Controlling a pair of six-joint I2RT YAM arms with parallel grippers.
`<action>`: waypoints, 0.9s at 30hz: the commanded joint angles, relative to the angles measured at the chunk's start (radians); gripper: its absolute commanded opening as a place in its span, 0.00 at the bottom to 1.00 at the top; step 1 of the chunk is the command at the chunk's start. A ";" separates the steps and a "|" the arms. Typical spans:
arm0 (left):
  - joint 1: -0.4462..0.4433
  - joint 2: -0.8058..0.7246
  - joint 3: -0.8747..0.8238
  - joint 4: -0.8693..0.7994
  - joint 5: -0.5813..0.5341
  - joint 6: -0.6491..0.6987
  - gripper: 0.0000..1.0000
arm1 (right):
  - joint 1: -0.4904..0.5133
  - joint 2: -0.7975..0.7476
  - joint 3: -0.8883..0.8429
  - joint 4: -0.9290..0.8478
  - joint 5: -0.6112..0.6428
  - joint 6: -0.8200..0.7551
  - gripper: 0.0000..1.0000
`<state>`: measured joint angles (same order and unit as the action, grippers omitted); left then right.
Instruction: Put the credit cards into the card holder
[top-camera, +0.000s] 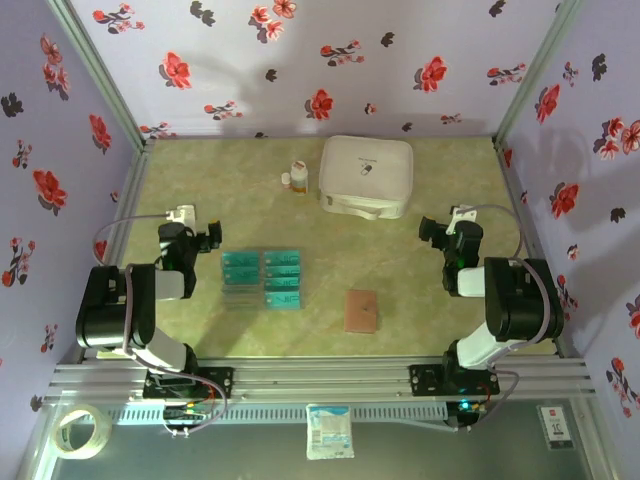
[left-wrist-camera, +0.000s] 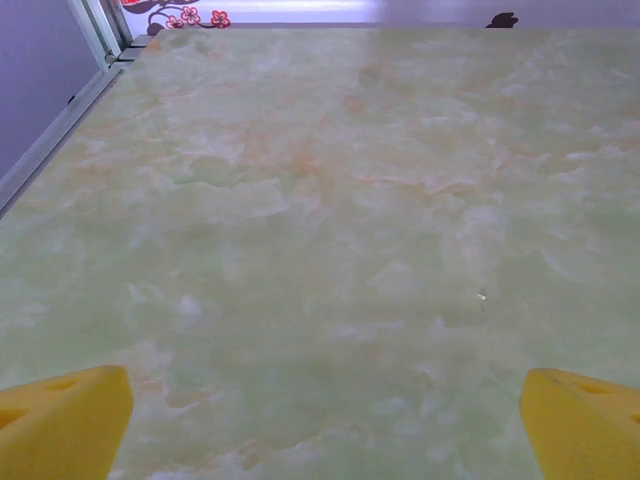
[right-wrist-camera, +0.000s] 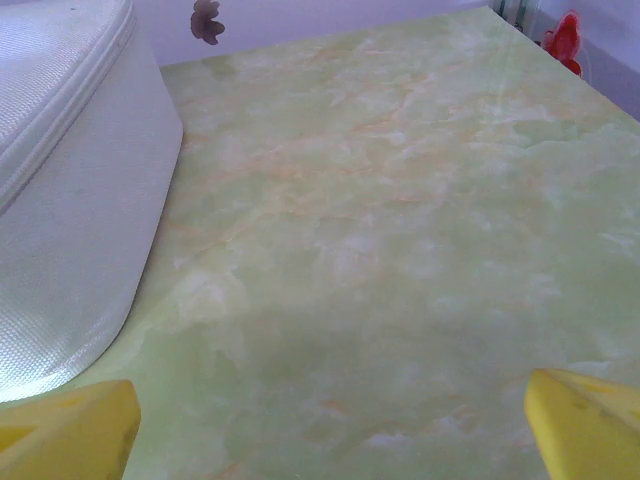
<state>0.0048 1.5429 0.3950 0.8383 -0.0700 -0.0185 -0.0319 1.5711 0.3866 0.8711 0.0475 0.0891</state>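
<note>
Credit cards (top-camera: 283, 272) lie in two neat columns left of the desk's middle, toward the near edge, on what looks like a clear tray (top-camera: 239, 297). Laid face-up and side by side like that, each one can be taken singly. The card holder (top-camera: 361, 311), a flat reddish-brown wallet, rests closed to their right, apart from them and closer to the near edge, roughly midway between the two arm bases, so either arm should be able to reach it. Your left gripper (top-camera: 210, 240) hangs just beyond the cards' far-left corner. In its wrist view the yellow fingertips (left-wrist-camera: 70, 425) stand wide apart with only bare desk between them, so it holds nothing. Your right gripper (top-camera: 432, 230) sits toward the right edge, also spread wide and carrying nothing, its fingertips (right-wrist-camera: 580, 425) framing bare surface just beside the white zipped case (right-wrist-camera: 70, 200). My reading is that no card has gone in yet and the wallet still needs opening. A small bottle (top-camera: 297, 178) stands left of the case near the far edge, well clear of the work. The desk (top-camera: 420, 300) is smooth, pale green and marble-patterned, and thin cards lying flat on it may be hard to get a finger under. Lilac walls printed with red and black flowers enclose three sides.
</note>
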 joint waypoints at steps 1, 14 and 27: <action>-0.005 0.001 0.005 0.038 -0.010 0.017 1.00 | 0.006 -0.006 0.006 0.017 -0.002 0.003 0.99; -0.005 0.001 0.005 0.036 -0.014 0.014 1.00 | 0.006 -0.006 0.006 0.017 -0.002 0.003 0.99; 0.001 0.002 0.010 0.026 -0.022 0.003 1.00 | 0.006 -0.002 0.014 0.008 -0.001 0.004 0.99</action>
<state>0.0048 1.5429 0.3950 0.8379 -0.0772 -0.0189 -0.0311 1.5711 0.3866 0.8684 0.0475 0.0891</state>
